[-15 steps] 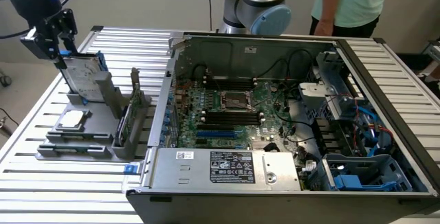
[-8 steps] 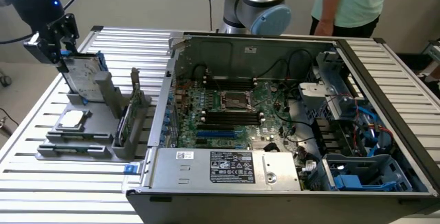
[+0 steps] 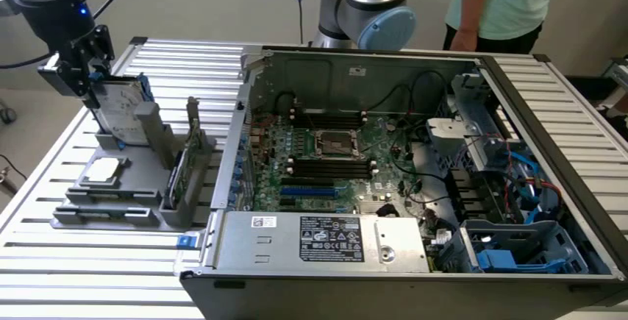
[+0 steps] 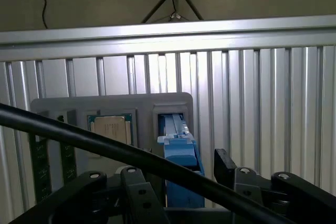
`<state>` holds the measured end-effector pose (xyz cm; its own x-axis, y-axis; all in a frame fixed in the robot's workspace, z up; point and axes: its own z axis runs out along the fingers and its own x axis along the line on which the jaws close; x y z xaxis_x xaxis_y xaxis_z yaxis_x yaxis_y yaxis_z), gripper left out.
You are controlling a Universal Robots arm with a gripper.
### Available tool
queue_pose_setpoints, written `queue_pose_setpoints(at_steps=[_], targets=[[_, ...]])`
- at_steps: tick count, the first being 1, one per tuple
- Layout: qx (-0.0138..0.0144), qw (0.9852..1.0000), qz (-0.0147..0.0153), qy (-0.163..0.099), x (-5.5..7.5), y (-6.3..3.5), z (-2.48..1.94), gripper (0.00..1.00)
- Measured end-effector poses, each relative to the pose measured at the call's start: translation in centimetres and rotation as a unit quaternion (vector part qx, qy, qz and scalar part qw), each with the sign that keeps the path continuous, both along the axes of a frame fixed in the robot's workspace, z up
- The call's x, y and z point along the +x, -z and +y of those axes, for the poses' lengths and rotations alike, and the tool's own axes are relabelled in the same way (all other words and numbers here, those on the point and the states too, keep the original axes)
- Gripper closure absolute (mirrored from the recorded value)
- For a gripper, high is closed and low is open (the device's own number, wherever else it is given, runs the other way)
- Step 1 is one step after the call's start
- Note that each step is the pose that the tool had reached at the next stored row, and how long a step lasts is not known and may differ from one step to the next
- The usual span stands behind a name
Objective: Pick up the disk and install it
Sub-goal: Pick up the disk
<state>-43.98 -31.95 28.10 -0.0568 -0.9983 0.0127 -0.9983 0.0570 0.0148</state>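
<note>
Alignment is what I am minding: my gripper (image 3: 90, 88) is hanging spread wide, jaws straddling the top edge of the hard drive (image 3: 123, 114), which is standing upright in the grey fixture (image 3: 108, 187). Centring squarely on its blue rail (image 4: 181, 156) looks safest to me. Room is lying open overhead; the open computer case (image 3: 358, 70) is standing just beside, on the exterior view's right.

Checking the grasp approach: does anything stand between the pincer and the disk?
Nothing visible. The open pincer straddles the top edge of the disk, upright in its grey holder, blue rail between the fingers.
</note>
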Motion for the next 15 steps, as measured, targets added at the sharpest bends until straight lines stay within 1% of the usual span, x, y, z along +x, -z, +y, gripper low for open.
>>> queue_pose_setpoints(at_steps=[7, 9, 10, 11, 12, 15], targets=[[0.0001, 1.0, -0.0001, -0.002, 0.0, 0.02, 0.0, 0.4], [0.0, 1.0, -0.0001, -0.003, 0.0, 0.02, 0.0, 0.42], [0.0, 1.0, -0.0001, -0.003, 0.0, 0.02, 0.0, 0.49], [0.0, 1.0, -0.0001, -0.003, 0.0, 0.02, 0.0, 0.49], [0.0, 1.0, -0.0001, -0.003, 0.0, 0.03, 0.0, 0.56], [0.0, 1.0, -0.0001, -0.003, 0.0, 0.03, 0.0, 0.56]])
